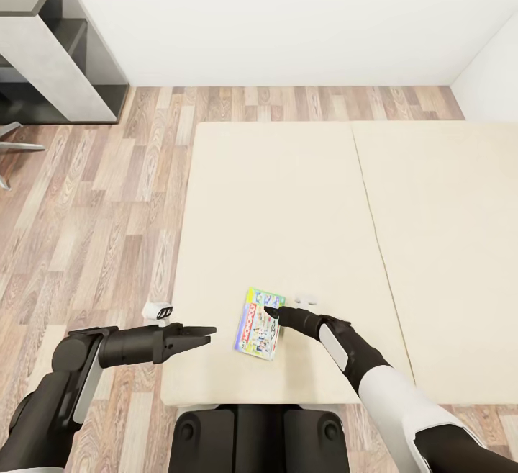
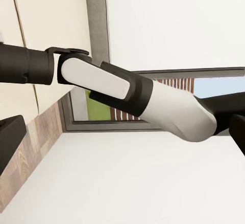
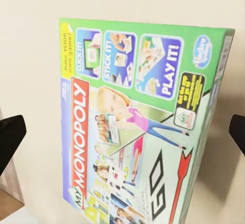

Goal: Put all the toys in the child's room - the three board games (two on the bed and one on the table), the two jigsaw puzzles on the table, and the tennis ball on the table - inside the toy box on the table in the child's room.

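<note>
One green Monopoly box [image 1: 259,324] on the bed [image 1: 288,206], right tool [image 1: 272,310] wide over it, left tool [image 1: 205,332] open, empty

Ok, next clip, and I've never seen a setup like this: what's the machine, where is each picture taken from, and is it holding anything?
It is a simulated two-armed wheeled robot. The big picture looks down from its head onto a beige bed. A green Monopoly board game lies flat near the bed's near edge. The right gripper is at the box's far corner; the right wrist camera sees the box between open fingertips, nothing gripped. The left gripper hovers empty beside the game. Its wrist camera looks across at the right arm.
</note>
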{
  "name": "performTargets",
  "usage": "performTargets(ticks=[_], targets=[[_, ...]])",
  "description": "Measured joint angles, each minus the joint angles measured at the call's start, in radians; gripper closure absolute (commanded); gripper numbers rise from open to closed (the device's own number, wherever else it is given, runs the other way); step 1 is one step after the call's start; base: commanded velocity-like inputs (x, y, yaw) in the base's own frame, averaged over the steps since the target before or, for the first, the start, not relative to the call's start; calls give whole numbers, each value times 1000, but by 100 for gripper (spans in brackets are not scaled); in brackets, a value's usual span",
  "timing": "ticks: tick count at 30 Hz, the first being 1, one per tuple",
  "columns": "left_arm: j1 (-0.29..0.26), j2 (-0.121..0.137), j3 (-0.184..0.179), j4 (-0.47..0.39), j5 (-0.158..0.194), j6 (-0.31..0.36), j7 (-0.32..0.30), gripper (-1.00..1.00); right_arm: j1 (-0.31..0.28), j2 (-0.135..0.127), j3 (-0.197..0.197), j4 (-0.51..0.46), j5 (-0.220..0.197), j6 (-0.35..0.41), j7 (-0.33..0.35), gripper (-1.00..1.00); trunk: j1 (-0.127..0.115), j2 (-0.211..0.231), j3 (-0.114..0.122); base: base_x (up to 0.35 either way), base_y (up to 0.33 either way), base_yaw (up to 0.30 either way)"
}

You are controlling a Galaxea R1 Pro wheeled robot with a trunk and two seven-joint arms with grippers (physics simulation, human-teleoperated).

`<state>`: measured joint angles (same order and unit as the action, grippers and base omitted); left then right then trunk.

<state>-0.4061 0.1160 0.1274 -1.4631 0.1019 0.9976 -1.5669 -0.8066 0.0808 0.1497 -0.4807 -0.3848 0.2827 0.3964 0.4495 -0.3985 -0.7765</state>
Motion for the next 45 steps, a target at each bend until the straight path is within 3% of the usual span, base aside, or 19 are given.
performTargets(ticks=[13, 21, 45], targets=[[0, 0, 4, 0, 0, -3, 0, -100, 0, 0, 0, 0, 1, 3, 0, -100, 0, 0, -10, 0, 0, 0], [0, 0, 42, 0, 2, -3, 0, -100, 0, -1, 0, 0, 1, 1, 1, -100, 0, 0, -12, 0, 0, 0], [0, 0, 43, 0, 1, -3, 0, -100, 0, -1, 0, 0, 2, 0, 0, -100, 0, 0, -12, 0, 47, 0]])
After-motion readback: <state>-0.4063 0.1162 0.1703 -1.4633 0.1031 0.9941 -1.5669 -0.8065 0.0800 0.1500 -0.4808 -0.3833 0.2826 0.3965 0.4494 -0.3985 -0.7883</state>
